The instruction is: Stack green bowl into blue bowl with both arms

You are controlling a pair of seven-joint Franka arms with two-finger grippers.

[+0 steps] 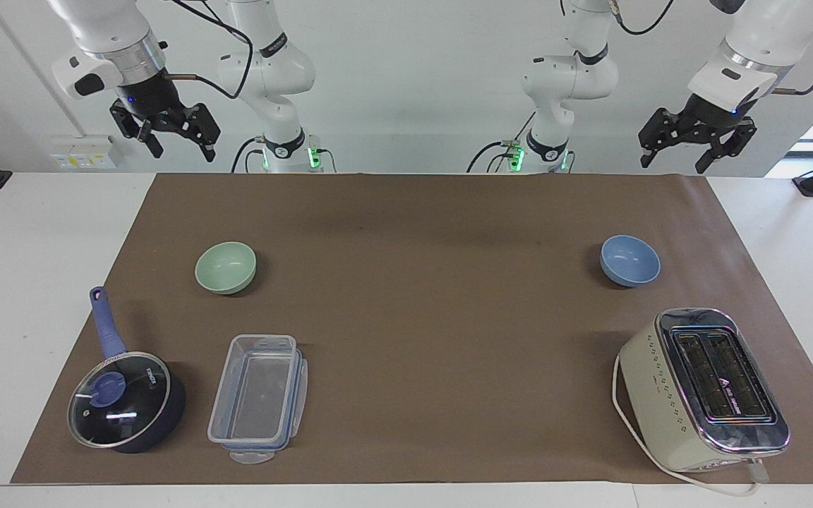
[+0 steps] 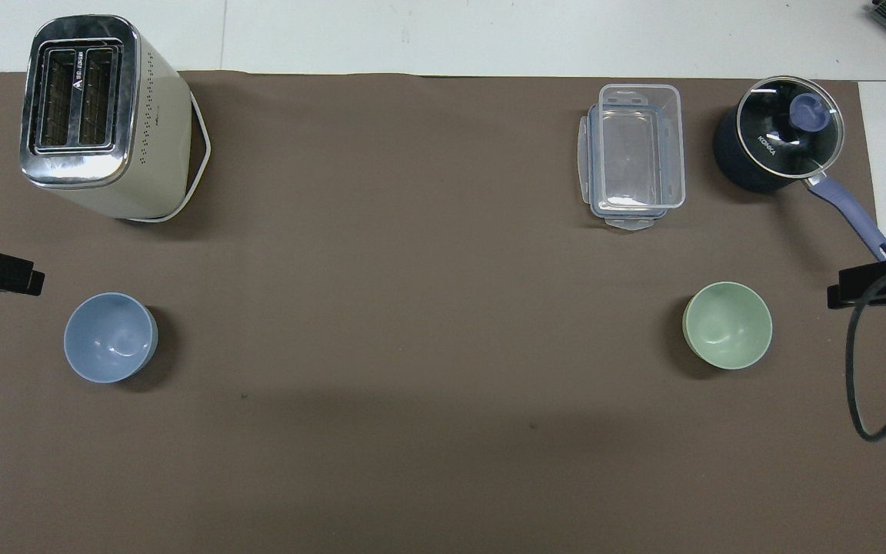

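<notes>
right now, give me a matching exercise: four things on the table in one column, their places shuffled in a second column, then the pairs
Things
1. green bowl
2. blue bowl
3. toaster
4. saucepan

Places
A. farther from the robots than the blue bowl, at the left arm's end
B. beside the clear container, at the right arm's end
C. nearer the robots than the toaster, at the left arm's end
D. nearer the robots than the clear container, at the right arm's end

Pairs: 1-D, 2-C, 3-A, 4-B
</notes>
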